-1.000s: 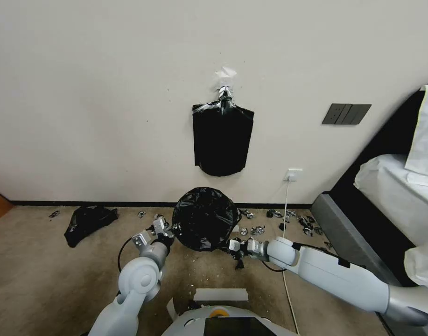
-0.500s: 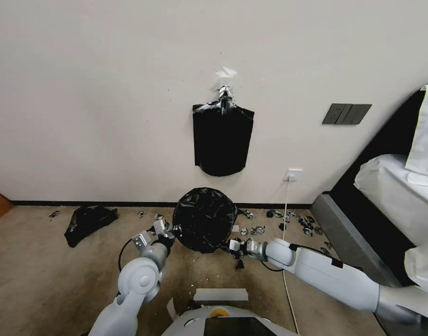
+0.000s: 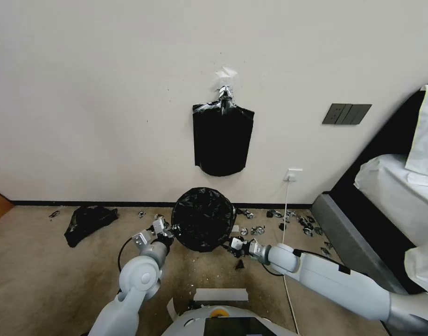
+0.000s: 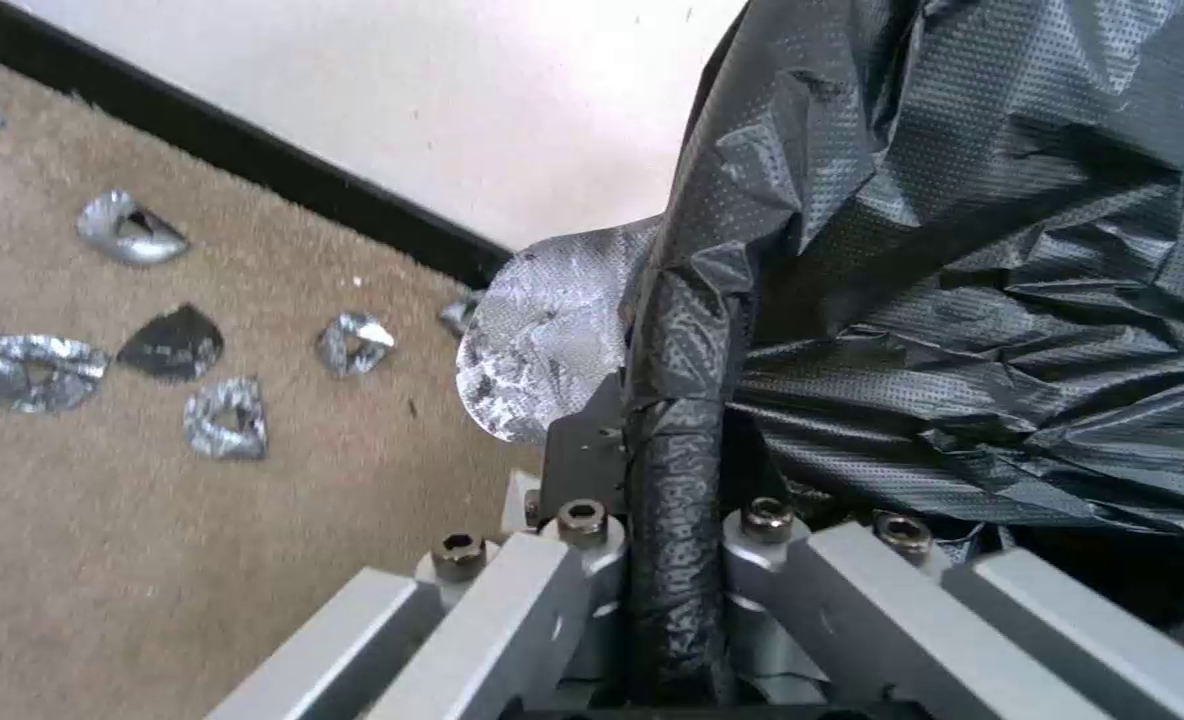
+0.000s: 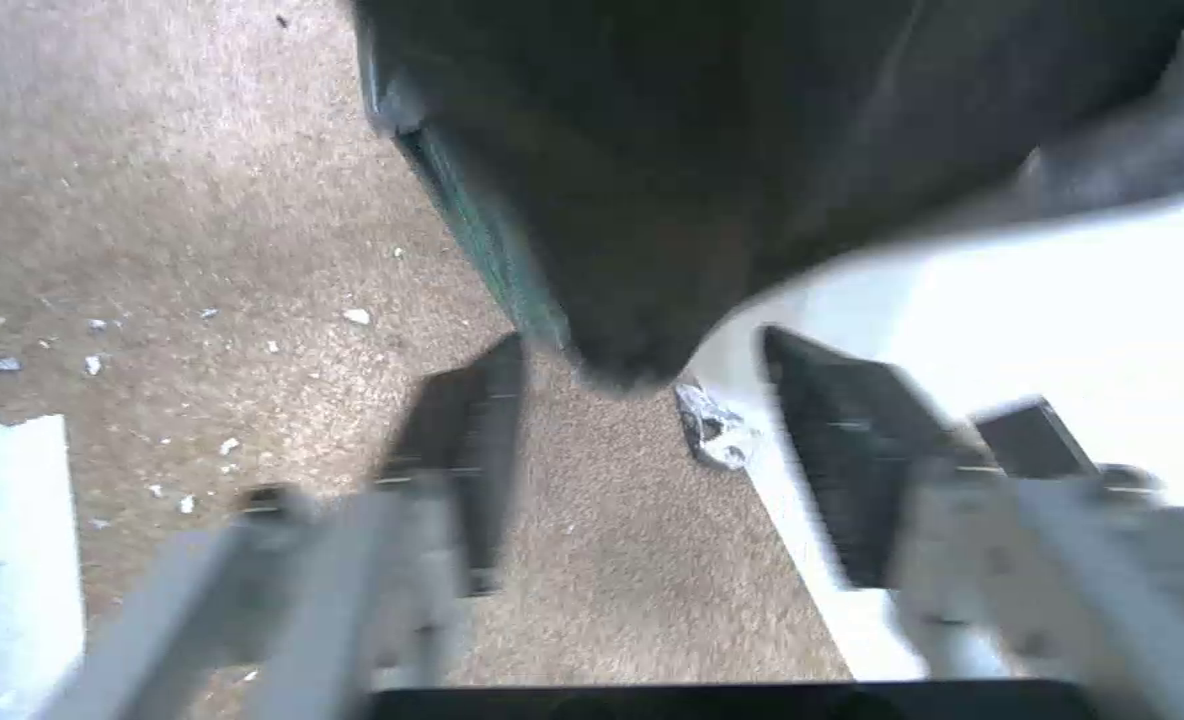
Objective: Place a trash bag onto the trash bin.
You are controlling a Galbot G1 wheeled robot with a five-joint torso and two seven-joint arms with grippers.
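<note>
We are at the fitting step: our left gripper [image 4: 672, 560] is clenched on a rolled edge of the trash bag [image 3: 202, 217], which drapes over the trash bin [image 5: 1019, 300] between both tools. Our right gripper [image 5: 646, 450] stands released just below the bag's hanging edge; next it likely needs to catch that edge and draw it down the bin wall

Tan carpet floor [image 3: 45, 270]: bag-draped trash bin [image 5: 1099, 300] at the far middle, squashed black plastic heap [image 3: 88, 221] far left, foil scraps [image 3: 288, 221] along the baseboard.

Trash bag [image 3: 203, 218] hides the trash bin [image 5: 1019, 330] — mostly.
</note>
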